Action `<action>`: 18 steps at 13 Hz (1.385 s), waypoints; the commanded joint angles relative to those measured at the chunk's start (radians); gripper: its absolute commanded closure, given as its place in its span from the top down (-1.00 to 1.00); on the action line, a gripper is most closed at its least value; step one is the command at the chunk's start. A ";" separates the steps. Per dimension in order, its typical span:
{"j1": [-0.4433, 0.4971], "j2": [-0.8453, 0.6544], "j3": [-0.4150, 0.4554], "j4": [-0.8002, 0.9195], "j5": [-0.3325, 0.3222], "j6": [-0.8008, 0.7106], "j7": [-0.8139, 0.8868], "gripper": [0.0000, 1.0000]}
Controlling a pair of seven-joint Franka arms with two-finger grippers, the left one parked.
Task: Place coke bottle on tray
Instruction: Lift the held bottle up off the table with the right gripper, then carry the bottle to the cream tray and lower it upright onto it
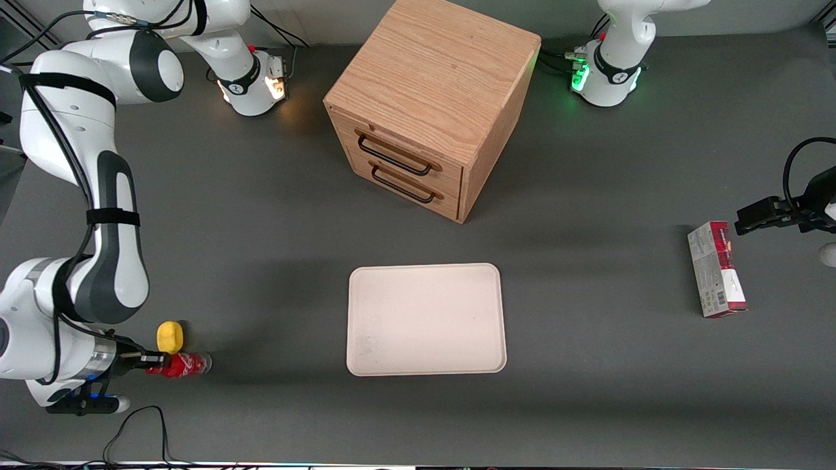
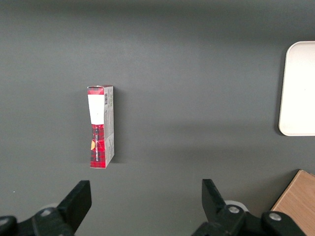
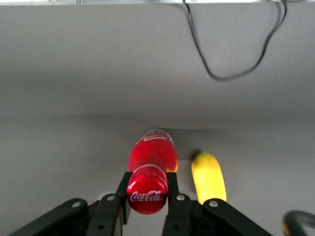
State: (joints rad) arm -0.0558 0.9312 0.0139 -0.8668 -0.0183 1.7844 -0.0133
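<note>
The coke bottle [image 1: 181, 364] is small and red and upright at the working arm's end of the table, near the front edge. My right gripper [image 1: 147, 361] is shut on its red cap. In the right wrist view both fingers [image 3: 172, 189] press the cap of the coke bottle [image 3: 150, 169] from either side, gripper [image 3: 147, 189] closed on it. The cream-white tray [image 1: 426, 320] lies flat in the middle of the table, well apart from the bottle. Its corner shows in the left wrist view [image 2: 299, 88].
A yellow lemon-like lump [image 1: 170, 336] lies right beside the bottle, farther from the front camera; it also shows in the right wrist view [image 3: 208, 177]. A wooden drawer cabinet [image 1: 431, 104] stands farther back than the tray. A red-and-white box [image 1: 716, 269] lies toward the parked arm's end.
</note>
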 commanded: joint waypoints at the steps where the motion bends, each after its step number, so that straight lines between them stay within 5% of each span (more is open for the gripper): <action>1: 0.013 -0.098 0.004 0.025 -0.017 -0.156 0.026 -1.00; 6: 0.017 -0.369 0.003 -0.079 -0.017 -0.390 -0.008 -1.00; 11: 0.020 -0.745 0.009 -0.529 -0.009 -0.294 -0.010 -1.00; 15: 0.123 -0.686 0.009 -0.477 -0.005 -0.290 0.152 -1.00; 18: 0.244 -0.490 0.012 -0.243 -0.002 -0.299 0.378 -1.00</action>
State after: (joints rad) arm 0.1261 0.2967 0.0297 -1.3068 -0.0177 1.5088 0.2363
